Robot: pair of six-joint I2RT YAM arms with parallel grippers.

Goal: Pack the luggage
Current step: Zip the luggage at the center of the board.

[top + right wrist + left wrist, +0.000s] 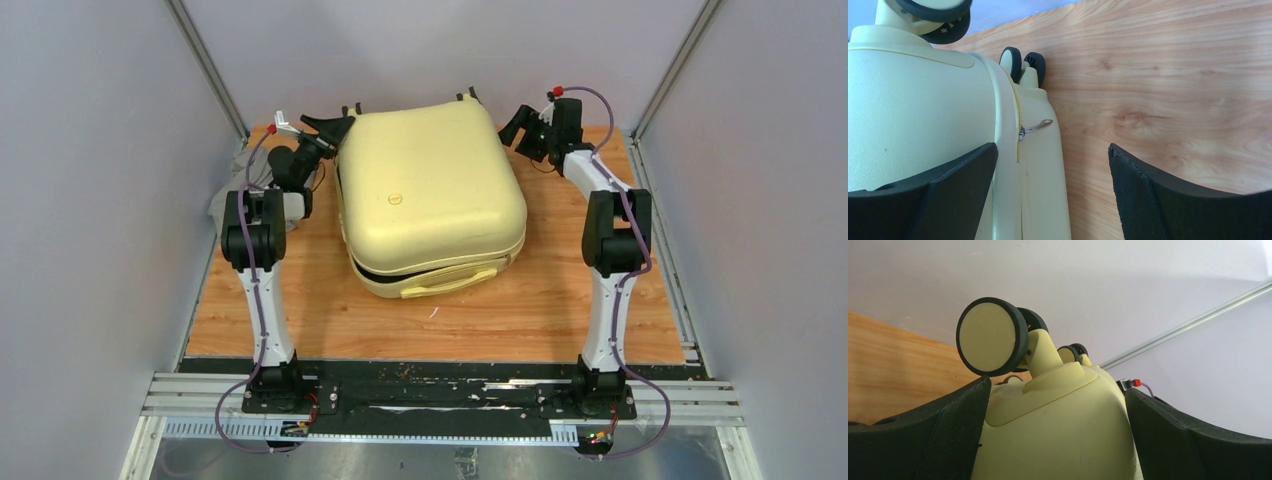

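Note:
The luggage [430, 190] is a pale-yellow hard-shell suitcase lying flat in the middle of the wooden table. Its lid is down, with a dark gap along the front edge above the yellow side handle [450, 284]. My left gripper [330, 128] is open at the far-left corner. In the left wrist view the shell [1058, 430] fills the space between the fingers [948, 435], and a cream-and-black wheel [990, 335] stands above. My right gripper [522, 128] is open beside the far-right corner. In its wrist view the gripper [1053, 195] straddles the suitcase's side edge [1043, 180], below a metal zipper pull [1035, 127].
A grey cloth [228, 195] lies at the table's left edge behind the left arm. Grey walls enclose the table on three sides. Bare wood [1173, 100] lies to the right of the suitcase, and more in front of it [450, 330].

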